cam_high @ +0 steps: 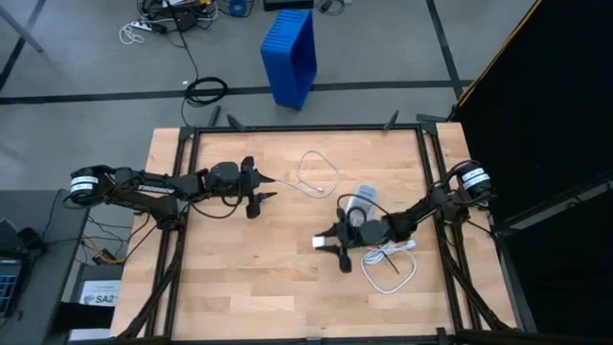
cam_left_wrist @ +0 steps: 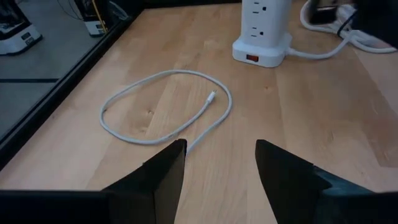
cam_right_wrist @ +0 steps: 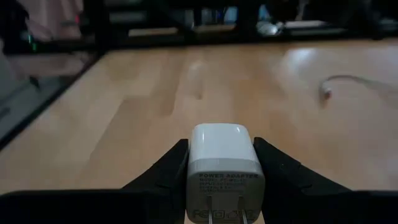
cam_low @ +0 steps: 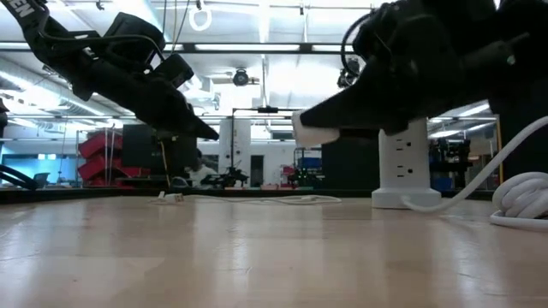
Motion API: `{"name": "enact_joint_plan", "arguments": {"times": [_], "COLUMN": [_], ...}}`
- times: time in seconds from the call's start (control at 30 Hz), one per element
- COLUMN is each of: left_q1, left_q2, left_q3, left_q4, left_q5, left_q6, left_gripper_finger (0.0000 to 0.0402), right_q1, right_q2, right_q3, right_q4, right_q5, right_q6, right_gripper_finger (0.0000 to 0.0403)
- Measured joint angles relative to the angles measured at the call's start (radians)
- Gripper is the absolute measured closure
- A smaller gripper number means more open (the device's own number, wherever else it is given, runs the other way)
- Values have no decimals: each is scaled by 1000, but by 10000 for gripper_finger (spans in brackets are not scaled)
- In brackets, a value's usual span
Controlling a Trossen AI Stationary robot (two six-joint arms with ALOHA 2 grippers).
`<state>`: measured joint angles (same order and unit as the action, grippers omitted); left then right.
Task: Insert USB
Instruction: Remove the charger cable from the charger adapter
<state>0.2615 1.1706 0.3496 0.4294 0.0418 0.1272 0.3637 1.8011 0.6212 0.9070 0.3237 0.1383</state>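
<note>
Right tool [cam_right_wrist: 221,163] clamps a small white charger block [cam_right_wrist: 224,163] above the tabletop [cam_high: 239,278], while the left tool [cam_left_wrist: 221,163] hangs open near the looped USB cable [cam_left_wrist: 165,106] — best pinch it just behind a plug, keeping that end straight.

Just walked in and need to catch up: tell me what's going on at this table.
The right gripper is shut on a small white power adapter, held above the table near the white socket tower. The left gripper hangs open over the looped thin white USB cable, which lies loose on the wood, nothing plugged into it yet.
</note>
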Motion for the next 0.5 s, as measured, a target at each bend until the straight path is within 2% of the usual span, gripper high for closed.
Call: {"name": "enact_joint_plan", "arguments": {"times": [0.1,0.3,0.5], "left_q1": [0,0,-1], "left_q2": [0,0,0], "left_q3": [0,0,0], "left_q4": [0,0,-4], "left_q5": [0,0,0], "left_q6": [0,-1,-1], "left_gripper_finger": [219,219,219], "right_q1": [11,-33,-98], "right_q2": [3,81,199], "right_q3": [33,52,87], "right_q4": [-93,-118,-57], "right_q5": [12,11,-77], "right_q6": [2,60,116], "right_gripper_finger": [291,291,291]}}
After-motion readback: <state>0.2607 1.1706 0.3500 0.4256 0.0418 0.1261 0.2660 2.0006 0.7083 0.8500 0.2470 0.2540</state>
